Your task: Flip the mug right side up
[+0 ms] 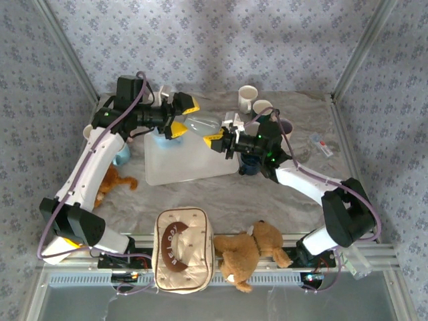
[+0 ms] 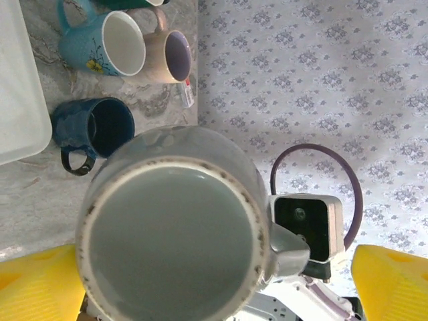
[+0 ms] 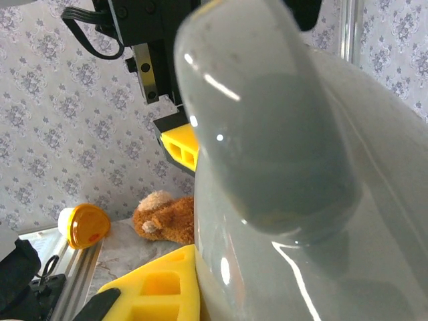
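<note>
**While two grippers meet above the tray, a grey mug lies sideways between them**

Where the two arms come together over the far half of the table, we see the grey mug (image 1: 200, 124) on its side and off the surface. It hangs over the far edge of the white tray (image 1: 180, 170). Its base faces the left gripper (image 1: 183, 115), and its handle (image 3: 267, 134) points toward the right gripper (image 1: 219, 134).

From the left wrist we look straight at the mug's underside, ringed by a pale rim flecked with dark specks. That gripper's yellow fingers (image 2: 391, 281) stand spread wide. One is well apart from the mug wall. The other sits at the lower left, just beside the rim, and we cannot tell whether it touches.

The right gripper pinches the mug at the handle. From its own wrist we see the glossy handle up close, with one yellow finger (image 3: 157, 291) just beneath it and the mug body to the right. From the left wrist we also see the right arm's wrist camera (image 2: 307, 221) just behind the handle.

On the marbled table (image 1: 267, 200) beside the tray we find a dark blue mug (image 2: 97, 130). Farther off, a light blue mug (image 2: 100, 47) with a flower sits just beside a tan mug (image 2: 170, 53).

At the near edge, a quilted pouch (image 1: 182, 251) lies just beside a teddy bear (image 1: 251, 251). A small brown plush toy (image 1: 114, 180) rests next to the left arm.
</note>
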